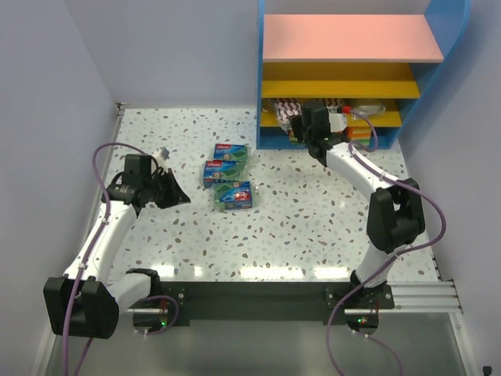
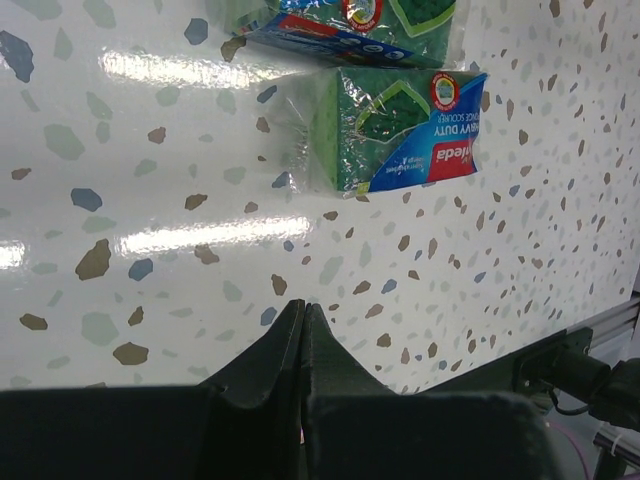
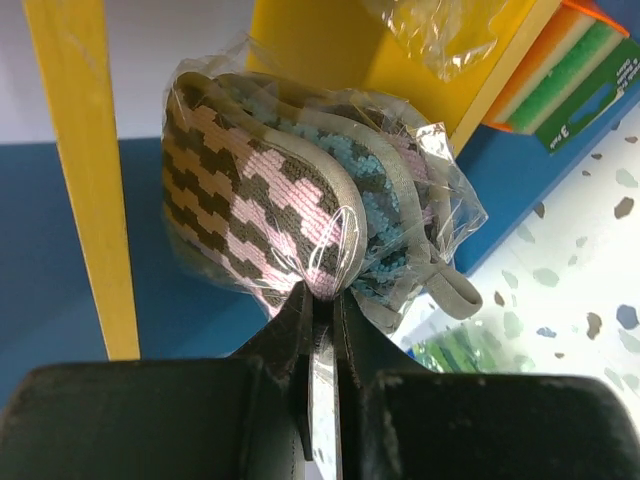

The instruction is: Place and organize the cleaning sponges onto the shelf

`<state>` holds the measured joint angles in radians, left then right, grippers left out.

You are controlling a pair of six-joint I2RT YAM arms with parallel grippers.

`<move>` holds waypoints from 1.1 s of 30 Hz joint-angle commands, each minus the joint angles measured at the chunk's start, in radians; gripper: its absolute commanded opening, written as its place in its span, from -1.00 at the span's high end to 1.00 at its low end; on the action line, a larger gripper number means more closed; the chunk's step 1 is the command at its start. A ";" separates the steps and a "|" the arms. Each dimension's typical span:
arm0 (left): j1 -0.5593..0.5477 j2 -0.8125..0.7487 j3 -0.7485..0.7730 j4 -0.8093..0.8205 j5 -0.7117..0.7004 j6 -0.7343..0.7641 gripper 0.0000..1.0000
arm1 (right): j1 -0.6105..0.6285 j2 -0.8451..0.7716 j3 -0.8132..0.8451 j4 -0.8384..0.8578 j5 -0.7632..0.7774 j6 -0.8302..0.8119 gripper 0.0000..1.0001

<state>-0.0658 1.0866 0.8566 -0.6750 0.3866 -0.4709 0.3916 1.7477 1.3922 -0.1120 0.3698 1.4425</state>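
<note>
Right claw (image 3: 318,300) pinching clear-wrapped pack of purple-white zigzag pads (image 3: 262,200) by its lower edge, at the blue-sided shelf (image 1: 454,39); likely light, squashy, wrap slippery, better gripped on the pad body; left claw (image 2: 303,318) pressed together, empty, over speckled worktop (image 2: 150,200) near green flat sponge pack (image 2: 400,130).

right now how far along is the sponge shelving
Done: a sponge-block pack already sits in the shelf. In hand: the right gripper pinches a patterned pad pack at the shelf. To do: three green packs lie on the table; the left gripper is shut, empty.
</note>
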 commanded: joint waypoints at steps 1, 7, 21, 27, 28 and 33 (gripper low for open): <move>0.008 -0.005 0.012 0.015 -0.009 -0.006 1.00 | 0.000 0.027 0.057 0.026 0.116 0.079 1.00; 0.008 -0.001 0.018 0.009 -0.018 -0.008 1.00 | 0.000 0.117 0.142 0.049 0.144 0.134 1.00; 0.008 -0.017 0.021 -0.023 -0.052 -0.017 1.00 | 0.004 0.208 0.189 0.107 0.186 0.216 0.91; 0.008 -0.011 0.022 -0.012 -0.046 -0.020 1.00 | 0.003 0.205 0.154 0.227 0.143 0.194 0.35; 0.008 -0.011 0.024 -0.012 -0.045 -0.020 1.00 | 0.003 0.202 0.137 0.242 0.133 0.193 0.28; 0.008 -0.017 0.022 -0.011 -0.038 -0.020 1.00 | 0.004 0.164 0.096 0.305 0.116 0.176 0.07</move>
<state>-0.0658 1.0863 0.8566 -0.6910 0.3435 -0.4793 0.3923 1.9568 1.5105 0.0998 0.4858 1.6276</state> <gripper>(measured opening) 0.035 0.450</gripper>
